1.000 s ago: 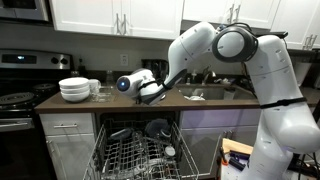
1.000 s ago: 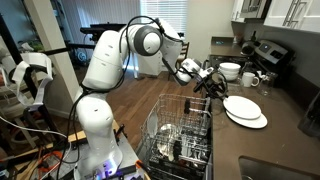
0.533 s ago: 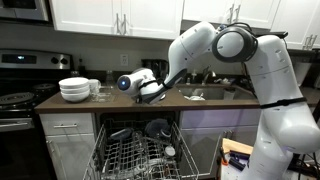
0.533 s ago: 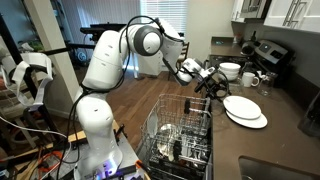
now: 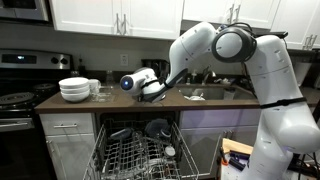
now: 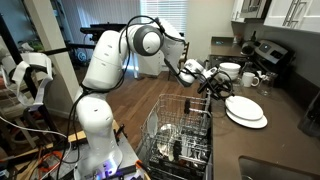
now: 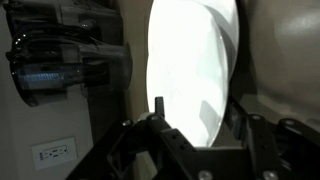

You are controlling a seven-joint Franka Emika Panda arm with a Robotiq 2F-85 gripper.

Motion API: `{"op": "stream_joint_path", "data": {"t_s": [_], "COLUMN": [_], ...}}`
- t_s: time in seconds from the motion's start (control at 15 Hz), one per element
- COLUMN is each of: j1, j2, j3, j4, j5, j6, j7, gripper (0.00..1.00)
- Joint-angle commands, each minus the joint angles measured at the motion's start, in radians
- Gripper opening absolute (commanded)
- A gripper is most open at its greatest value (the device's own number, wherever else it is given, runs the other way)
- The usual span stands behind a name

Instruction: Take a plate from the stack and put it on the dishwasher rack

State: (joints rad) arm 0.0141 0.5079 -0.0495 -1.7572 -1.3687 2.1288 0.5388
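The stack of thin white plates lies flat on the dark counter; in the wrist view it fills the middle as a white oval. My gripper hovers just beside the stack's near edge, a little above it, open and holding nothing. In the wrist view the two dark fingers stand apart with the plate rim showing between them. In an exterior view the gripper hides the stack. The light-grey wire dishwasher rack is pulled out below the counter and also shows in an exterior view.
A taller pile of white bowls and mugs stand on the counter beyond the plates. A stove is beside them and a sink under my arm. The rack holds some dark dishes. A dark appliance stands at the wall.
My gripper has shifted slightly toward the plate stack. The top plate has shifted slightly; the rack has not moved.
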Motion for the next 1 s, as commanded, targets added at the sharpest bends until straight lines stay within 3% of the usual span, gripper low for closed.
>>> {"op": "stream_joint_path", "data": {"t_s": [0.0, 0.33, 0.73, 0.93], "j1": [-0.004, 0.003, 0.011, 0.029], "j2": [0.000, -0.004, -0.011, -0.021], "j3": [0.001, 0.006, 0.011, 0.014], "j4": [0.007, 0.005, -0.002, -0.009], "j5": [-0.023, -0.022, -0.014, 0.000], "j6": [0.012, 0.002, -0.020, -0.084], "j7": [-0.004, -0.009, -0.009, -0.014], "gripper": [0.31, 0.02, 0.01, 0.01]}}
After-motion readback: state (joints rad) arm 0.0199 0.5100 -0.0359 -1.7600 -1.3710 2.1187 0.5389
